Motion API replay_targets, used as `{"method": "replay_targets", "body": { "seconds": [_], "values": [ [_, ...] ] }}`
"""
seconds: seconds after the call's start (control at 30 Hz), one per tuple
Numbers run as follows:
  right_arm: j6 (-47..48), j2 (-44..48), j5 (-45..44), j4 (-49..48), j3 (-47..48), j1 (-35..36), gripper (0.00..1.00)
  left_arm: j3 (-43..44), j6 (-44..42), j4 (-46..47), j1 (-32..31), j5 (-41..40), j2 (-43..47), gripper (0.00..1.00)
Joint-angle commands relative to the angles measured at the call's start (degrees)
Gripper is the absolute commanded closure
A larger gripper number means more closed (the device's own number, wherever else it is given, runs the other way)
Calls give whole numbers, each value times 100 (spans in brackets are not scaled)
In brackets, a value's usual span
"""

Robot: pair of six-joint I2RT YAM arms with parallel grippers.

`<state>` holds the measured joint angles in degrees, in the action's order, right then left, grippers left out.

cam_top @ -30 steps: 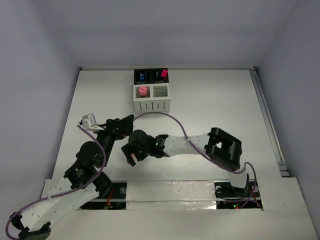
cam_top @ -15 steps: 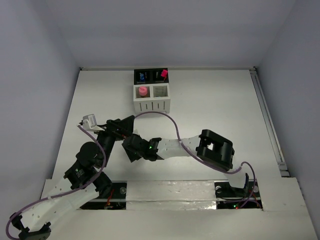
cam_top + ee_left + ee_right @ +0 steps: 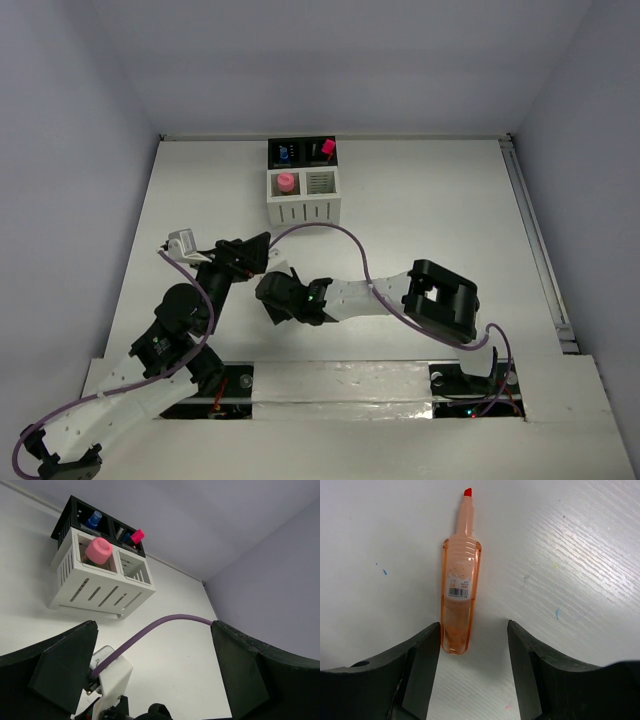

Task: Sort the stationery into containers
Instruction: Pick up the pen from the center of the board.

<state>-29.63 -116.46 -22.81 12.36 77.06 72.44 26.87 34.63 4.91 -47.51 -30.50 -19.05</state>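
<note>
Near the containers point(image 3: 303, 186), a purple cable point(image 3: 330, 231) arcs over the table point(image 3: 440, 210).

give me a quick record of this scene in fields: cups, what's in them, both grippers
containers: block of two white slotted cups and two black cups
contents: pink round-capped item in one white cup; blue-tipped item and magenta-capped item in the black cups
right gripper: open, astride the end of a translucent orange pen lying flat on the white table
left gripper: open, empty, facing the block
</note>
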Motion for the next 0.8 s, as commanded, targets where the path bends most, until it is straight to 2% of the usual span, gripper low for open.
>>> {"method": "replay_targets", "body": {
  "seconds": [0.0, 0.2, 0.47, 0.63, 0.77],
  "values": [
    [-105, -69, 66, 434, -182, -2, 40, -24, 26, 274, 22, 18, -11, 5],
    [-52, -210, 118, 451, -112, -2, 46, -59, 44, 248, 22, 18, -11, 5],
    [-61, -35, 259, 566, -217, 50, 76, -200, 17, 168, 22, -333, -38, 6],
    [280, 597, 364, 583, -305, 50, 84, -463, 157, 160, 22, -343, -46, 18],
    [633, 1344, 1013, 829, -191, -300, 88, -613, 219, 107, 22, -272, 15, 30]
  ]
}}
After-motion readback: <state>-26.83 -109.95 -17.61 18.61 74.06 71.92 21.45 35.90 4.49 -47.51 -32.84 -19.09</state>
